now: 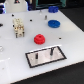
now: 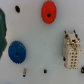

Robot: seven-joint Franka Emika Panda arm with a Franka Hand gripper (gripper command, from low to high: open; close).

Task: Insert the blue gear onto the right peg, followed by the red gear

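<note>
Nearest the exterior camera sits the grey plate [image 1: 46, 56] on the white bench [image 1: 70, 37], two dark pegs standing up from it; the right peg [image 1: 52, 51] is the one toward the exterior view's right, bare, nothing threaded on yet. Just behind, the red gear [image 1: 39, 38] lies flat. Further back lies the blue gear [image 1: 53, 23], well apart from the plate, and that's first in line. A cream block [image 1: 18, 27] stands off toward the exterior view's left. Only one finger shows, at the wrist view's left edge, so I cannot tell how they stand. My call: centre over the blue hub, drop straight, grip the hub evenly so the gear hangs level for the peg.
</note>
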